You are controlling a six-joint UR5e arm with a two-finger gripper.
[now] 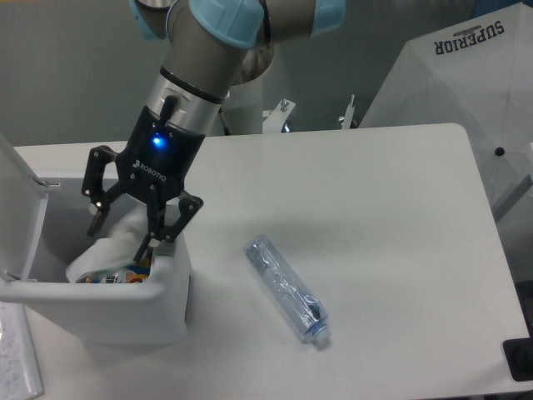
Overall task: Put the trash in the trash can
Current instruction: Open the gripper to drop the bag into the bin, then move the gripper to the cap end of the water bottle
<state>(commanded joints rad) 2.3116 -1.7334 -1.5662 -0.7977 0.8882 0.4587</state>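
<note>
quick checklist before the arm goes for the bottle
1. Gripper open: ok, fingers spread over the trash can.
2. Wrapper released: ok, it sits in the can, free of the fingers.
3. Lid open: ok, flipped up on the left.
4. Bottle reachable: ok, lying flat on the table, nothing over it.
5. Wrapper fully below the rim: cannot tell, it looks heaped high.

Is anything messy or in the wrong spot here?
Yes. The crinkled plastic bottle lies on its side on the table, outside the trash can. The wrapper is in the can, beneath the open gripper.
</note>
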